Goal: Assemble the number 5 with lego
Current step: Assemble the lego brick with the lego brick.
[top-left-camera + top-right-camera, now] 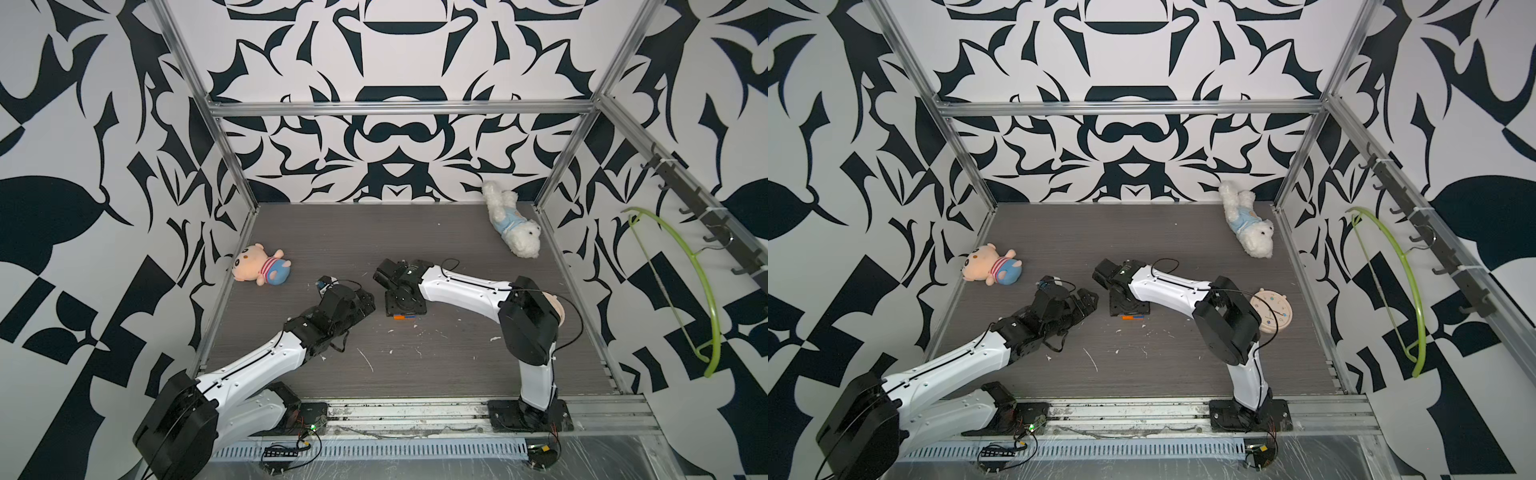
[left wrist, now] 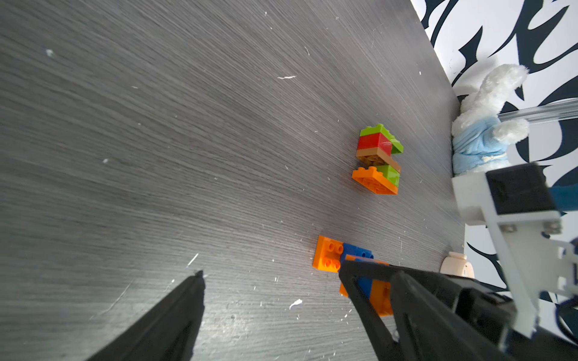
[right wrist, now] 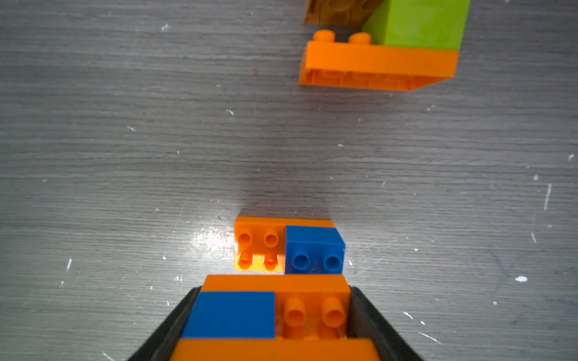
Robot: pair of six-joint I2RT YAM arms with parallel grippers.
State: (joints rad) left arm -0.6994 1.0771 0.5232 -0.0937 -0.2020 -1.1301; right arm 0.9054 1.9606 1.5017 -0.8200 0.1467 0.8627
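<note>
My right gripper [image 3: 275, 290] is shut on a stack of orange and blue lego [image 3: 269, 312], held low over the grey table. Directly ahead of it, an orange brick with a blue brick on it [image 3: 287, 247] lies on the table; I cannot tell whether the two touch. Further off lies a clump of lime green, red, tan and orange bricks [image 2: 378, 156]. In both top views the right gripper [image 1: 405, 303] points down, with an orange and blue strip [image 1: 404, 317] showing under it. My left gripper [image 2: 270, 272] stands open and empty beside them, one finger [image 2: 359, 281] in front of the orange and blue bricks.
A pink pig plush [image 1: 262, 266] lies at the table's left edge. At the back right lies a white dog plush [image 1: 513, 220]. A round beige toy [image 1: 1273, 311] sits behind the right arm's elbow. A green hanger [image 1: 681, 282] hangs on the right wall.
</note>
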